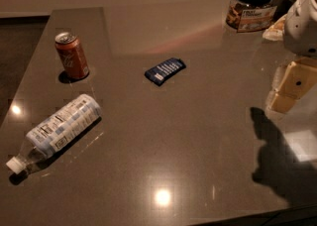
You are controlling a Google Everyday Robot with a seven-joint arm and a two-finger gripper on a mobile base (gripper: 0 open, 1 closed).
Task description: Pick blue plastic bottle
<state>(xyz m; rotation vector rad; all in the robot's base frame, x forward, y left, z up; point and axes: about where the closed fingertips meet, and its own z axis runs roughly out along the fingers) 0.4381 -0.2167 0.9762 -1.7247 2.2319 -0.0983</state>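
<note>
The blue plastic bottle (58, 128) lies on its side at the front left of the grey counter (198, 136). It is clear, with a pale blue-and-white label, and its white cap points to the front left corner. My gripper (290, 88) hangs at the right edge of the view, above the counter and far to the right of the bottle. It casts a dark shadow on the counter below it. Nothing shows in it.
A red soda can (72, 55) stands upright behind the bottle at the left. A small flat dark-blue packet (165, 71) lies mid-counter. A glass jar with a black lid (251, 6) stands at the back right. The counter's front edge runs along the bottom right.
</note>
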